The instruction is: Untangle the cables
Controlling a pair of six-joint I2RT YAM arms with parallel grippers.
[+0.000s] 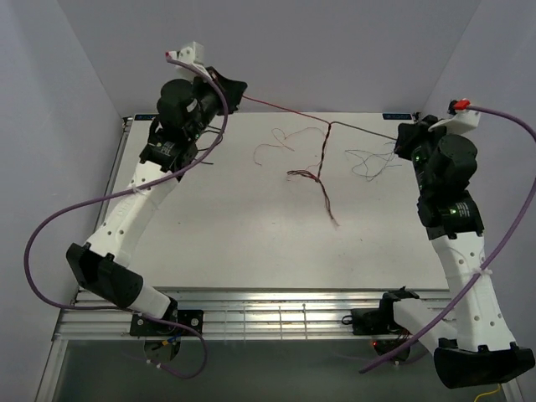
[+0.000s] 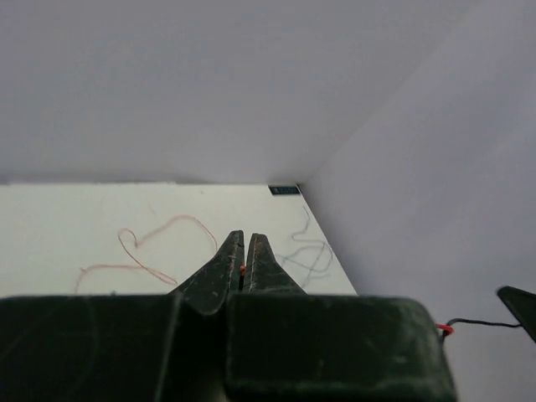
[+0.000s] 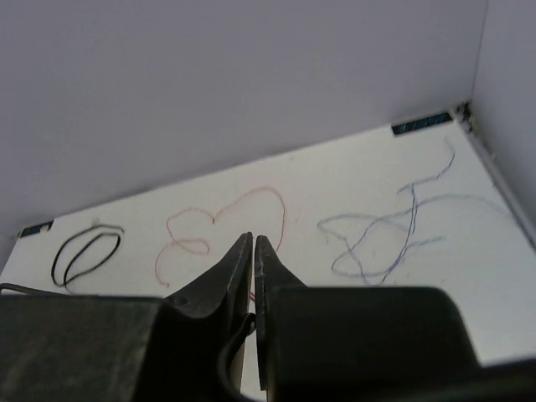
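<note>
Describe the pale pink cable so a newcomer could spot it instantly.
On the white table, look midway along the far edge. The thin pale pink wire lies flat there in loose heart-like loops. The small coiled wire to its left is black, the tangled wire to its right pale blue-grey.

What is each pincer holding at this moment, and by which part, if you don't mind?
The left pincer grips the red cable, seemingly near one end; the right pincer grips the black cable, likewise near an end.
</note>
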